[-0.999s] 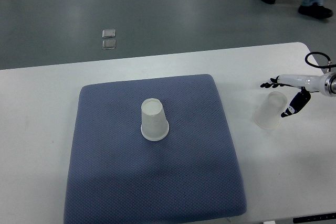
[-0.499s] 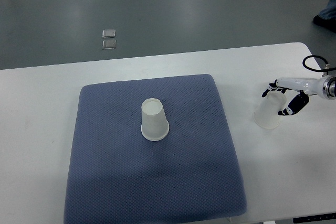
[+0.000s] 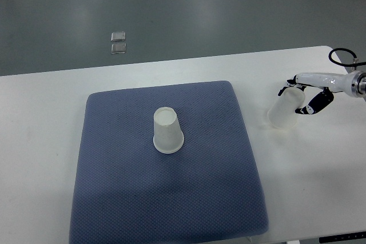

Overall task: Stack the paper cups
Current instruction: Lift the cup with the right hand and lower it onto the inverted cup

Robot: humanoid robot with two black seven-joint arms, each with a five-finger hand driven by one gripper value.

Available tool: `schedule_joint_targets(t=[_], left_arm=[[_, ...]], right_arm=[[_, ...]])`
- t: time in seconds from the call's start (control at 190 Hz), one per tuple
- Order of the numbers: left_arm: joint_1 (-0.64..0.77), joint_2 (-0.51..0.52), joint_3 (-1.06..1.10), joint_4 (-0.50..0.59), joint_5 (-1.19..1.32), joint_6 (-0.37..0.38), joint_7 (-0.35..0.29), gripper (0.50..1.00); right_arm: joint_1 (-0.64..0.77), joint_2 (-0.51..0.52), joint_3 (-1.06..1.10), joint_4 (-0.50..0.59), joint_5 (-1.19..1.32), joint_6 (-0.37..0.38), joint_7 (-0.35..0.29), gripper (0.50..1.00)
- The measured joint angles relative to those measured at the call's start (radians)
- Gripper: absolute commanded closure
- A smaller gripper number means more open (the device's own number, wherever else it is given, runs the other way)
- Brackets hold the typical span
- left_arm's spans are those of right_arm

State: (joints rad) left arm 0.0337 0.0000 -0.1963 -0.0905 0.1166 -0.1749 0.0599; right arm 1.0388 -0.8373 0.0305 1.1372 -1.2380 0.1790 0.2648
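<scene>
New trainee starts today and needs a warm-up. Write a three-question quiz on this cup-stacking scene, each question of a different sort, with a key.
1. True or false: the cup on the blue mat stands upside down, wide rim down.
2. Which hand holds the second cup?
A. left
B. right
C. neither
3. Fill in: the held cup is over the white ____, not over the mat.

Key
1. True. The cup on the mat rests rim down.
2. B. The right hand grips the tilted cup; the left arm is out of view.
3. table.
</scene>
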Motion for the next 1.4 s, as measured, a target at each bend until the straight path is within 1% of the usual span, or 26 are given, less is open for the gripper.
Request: schedule_joint_targets(t=[0.053, 0.189, 0.252, 0.389, 0.568, 0.704, 0.846, 1.051, 1.24, 1.398], left_arm=[[0.0, 0.0, 0.0, 0.0, 0.0, 0.0, 0.0, 0.5], [0.0, 0.0, 0.0, 0.0, 0.0, 0.0, 0.0, 0.5], [0.0, 0.0, 0.0, 0.0, 0.0, 0.0, 0.0, 0.5], [0.0, 0.0, 0.0, 0.0, 0.0, 0.0, 0.0, 0.5], [0.0, 0.0, 0.0, 0.0, 0.0, 0.0, 0.0, 0.5], [0.0, 0.0, 0.0, 0.0, 0.0, 0.0, 0.0, 0.5], [0.0, 0.0, 0.0, 0.0, 0.0, 0.0, 0.0, 0.5], [0.0, 0.0, 0.0, 0.0, 0.0, 0.0, 0.0, 0.5], [0.0, 0.0, 0.0, 0.0, 0.0, 0.0, 0.0, 0.5], [0.0, 0.0, 0.0, 0.0, 0.0, 0.0, 0.0, 0.5]], right_arm=[[0.03, 0.0, 0.0, 0.009, 0.002, 0.018, 0.027, 0.883], [0.118, 0.003, 0.0, 0.045, 0.005, 0.074, 0.091, 0.895], [0.155, 0.01, 0.0, 0.056, 0.007, 0.099, 0.108, 0.901], [0.22, 0.046, 0.003, 0.069, 0.022, 0.14, 0.121, 0.91], [0.308, 0.162, 0.009, 0.071, 0.044, 0.201, 0.121, 0.912], [0.366, 0.261, 0.009, 0.07, 0.078, 0.215, 0.114, 0.91], [0.394, 0.339, 0.007, 0.062, 0.09, 0.219, 0.108, 0.906], [0.395, 0.391, 0.002, 0.049, 0.087, 0.22, 0.104, 0.906], [0.382, 0.445, -0.001, 0.016, 0.082, 0.218, 0.103, 0.904], [0.368, 0.465, -0.006, 0.006, 0.076, 0.211, 0.096, 0.901]])
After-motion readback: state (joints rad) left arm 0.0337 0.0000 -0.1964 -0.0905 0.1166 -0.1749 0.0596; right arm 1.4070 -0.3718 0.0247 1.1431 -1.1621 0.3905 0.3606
